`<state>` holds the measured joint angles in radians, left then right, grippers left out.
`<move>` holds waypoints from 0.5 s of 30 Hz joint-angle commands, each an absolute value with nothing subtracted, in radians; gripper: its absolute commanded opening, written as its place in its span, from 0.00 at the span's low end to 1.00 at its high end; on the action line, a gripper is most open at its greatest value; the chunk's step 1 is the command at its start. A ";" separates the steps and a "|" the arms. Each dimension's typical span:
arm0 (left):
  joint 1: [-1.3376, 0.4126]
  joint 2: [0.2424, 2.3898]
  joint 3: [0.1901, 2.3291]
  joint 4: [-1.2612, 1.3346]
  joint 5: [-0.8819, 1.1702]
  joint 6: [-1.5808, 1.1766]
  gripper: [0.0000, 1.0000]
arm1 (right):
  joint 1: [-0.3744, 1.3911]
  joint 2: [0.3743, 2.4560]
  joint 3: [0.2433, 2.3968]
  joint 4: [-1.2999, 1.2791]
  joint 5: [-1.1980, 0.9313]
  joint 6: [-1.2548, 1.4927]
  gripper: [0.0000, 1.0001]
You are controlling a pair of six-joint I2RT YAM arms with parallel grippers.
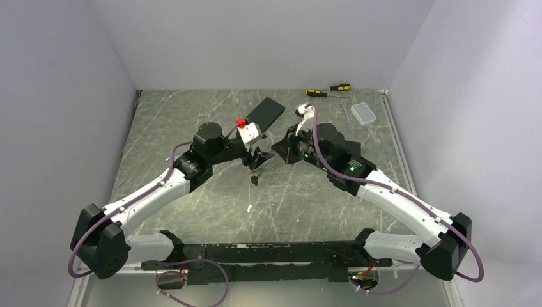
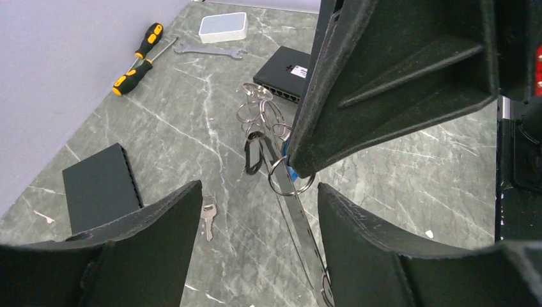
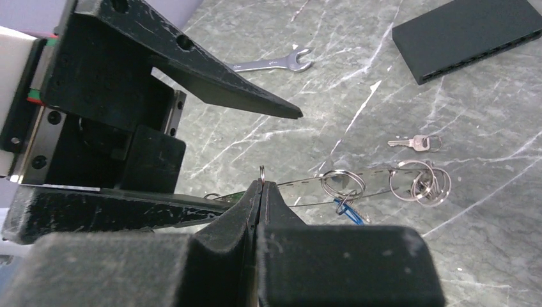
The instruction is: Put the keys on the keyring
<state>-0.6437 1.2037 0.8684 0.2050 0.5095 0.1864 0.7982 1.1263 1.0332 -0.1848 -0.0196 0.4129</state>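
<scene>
Right gripper (image 3: 261, 185) fingers, clenched together at the very front of the right wrist view, pinch one end of the keyring (image 3: 374, 174), held out above the bare middle of the table (image 1: 211, 204), well apart from walls and edges. Left gripper (image 2: 259, 192) stands spread, one finger on either side of that loop, gripping nothing. On it hang one black-tagged key (image 2: 254, 157), one blue-tagged key (image 2: 291, 171) and several split rings (image 2: 259, 105); one loose key (image 2: 208, 217) lies on the table nearby, with two black boxes (image 2: 102, 185), two screwdrivers (image 2: 137, 57) and one wrench (image 2: 208, 49) farther off.
</scene>
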 commanded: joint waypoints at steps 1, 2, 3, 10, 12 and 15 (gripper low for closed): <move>-0.654 1.223 0.923 0.236 0.532 0.173 0.68 | 0.799 1.110 1.040 -0.089 -0.036 0.424 0.00; -0.656 1.229 0.923 0.237 0.533 0.173 0.66 | 0.800 1.110 1.039 -0.087 -0.037 0.423 0.00; -0.657 1.232 0.924 0.235 0.534 0.174 0.64 | 0.800 1.110 1.039 -0.086 -0.038 0.423 0.00; -0.678 1.264 0.916 0.258 0.503 0.196 0.06 | 0.799 1.118 1.038 -0.075 -0.056 0.428 0.00; -0.679 1.268 0.917 0.252 0.482 0.192 0.00 | 0.799 1.120 1.041 -0.079 -0.055 0.428 0.00; -0.679 1.264 0.915 0.238 0.465 0.188 0.00 | 0.799 1.121 1.050 -0.093 -0.046 0.418 0.00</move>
